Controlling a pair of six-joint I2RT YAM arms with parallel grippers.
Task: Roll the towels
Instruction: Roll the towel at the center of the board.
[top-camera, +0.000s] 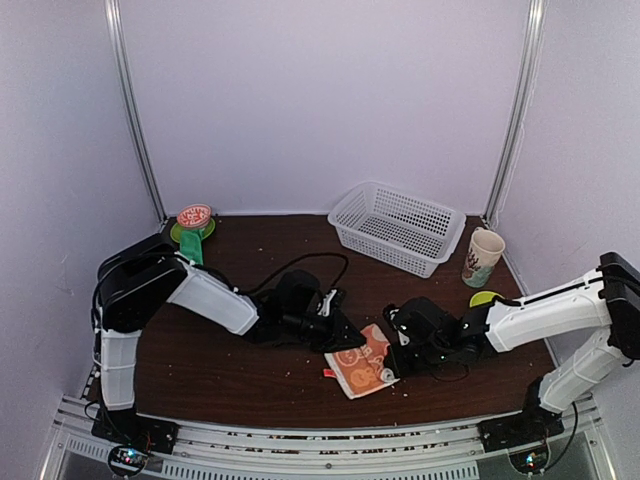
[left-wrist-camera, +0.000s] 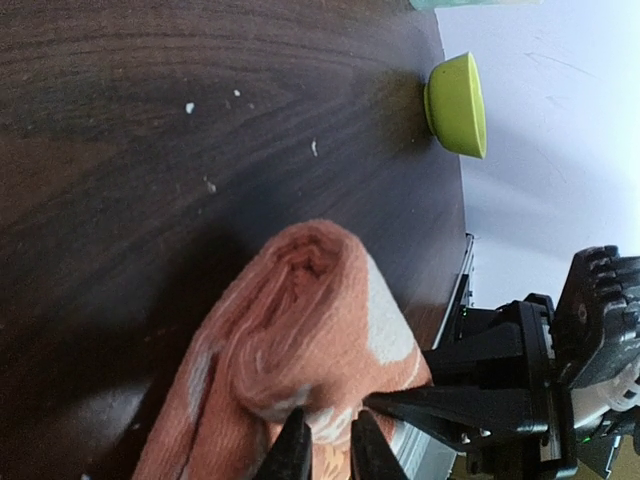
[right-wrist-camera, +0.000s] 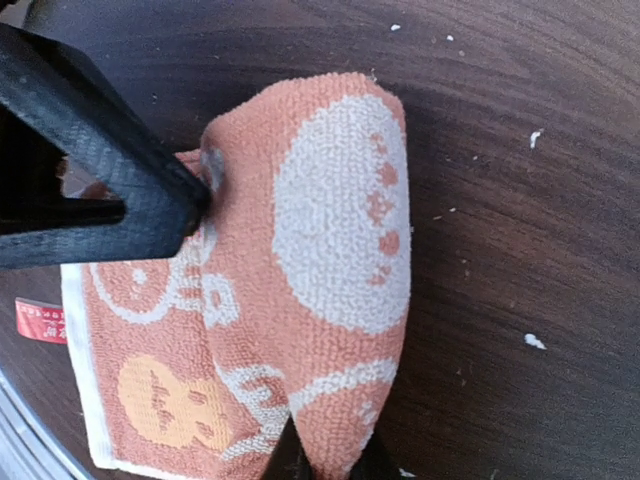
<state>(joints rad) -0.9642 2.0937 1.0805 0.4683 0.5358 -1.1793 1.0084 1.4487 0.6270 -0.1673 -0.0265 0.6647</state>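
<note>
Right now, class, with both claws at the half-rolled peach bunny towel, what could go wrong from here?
1. The peach-orange terry towel with white bunnies is only loosely rolled. Only the right claw pinches it, and just a small bit of it, so the roll may spring open if that claw slips.
2. The two claws sit very close together at the towel, so they might bump.

Left arm and right arm alike: smooth white shells on the long links; bulky black joints; left hand and right hand matt black, angular, with slim tapered fingers; thin black cable looping off the left arm; black bases with small lights.
</note>
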